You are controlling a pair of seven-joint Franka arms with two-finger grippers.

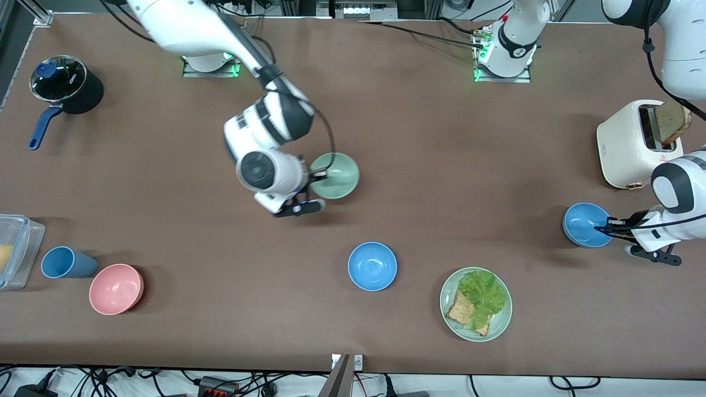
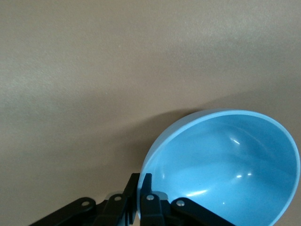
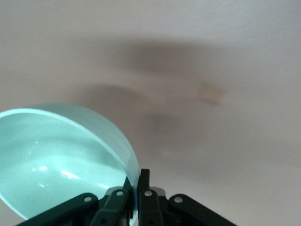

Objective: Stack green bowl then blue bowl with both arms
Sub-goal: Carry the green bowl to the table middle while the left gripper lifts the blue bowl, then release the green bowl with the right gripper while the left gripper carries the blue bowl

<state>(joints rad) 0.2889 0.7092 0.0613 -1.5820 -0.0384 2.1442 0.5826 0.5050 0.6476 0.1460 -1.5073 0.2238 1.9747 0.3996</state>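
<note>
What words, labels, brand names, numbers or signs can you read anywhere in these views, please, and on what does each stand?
None can be read.
Toaster: a small dark mark on its side and a small red sign near its lower corner, both too small to read.
Pot lid: a faint light mark, too small to read.
Green bowl, held blue bowl, other blue bowl, pink bowl, blue cup: plain, no text.
</note>
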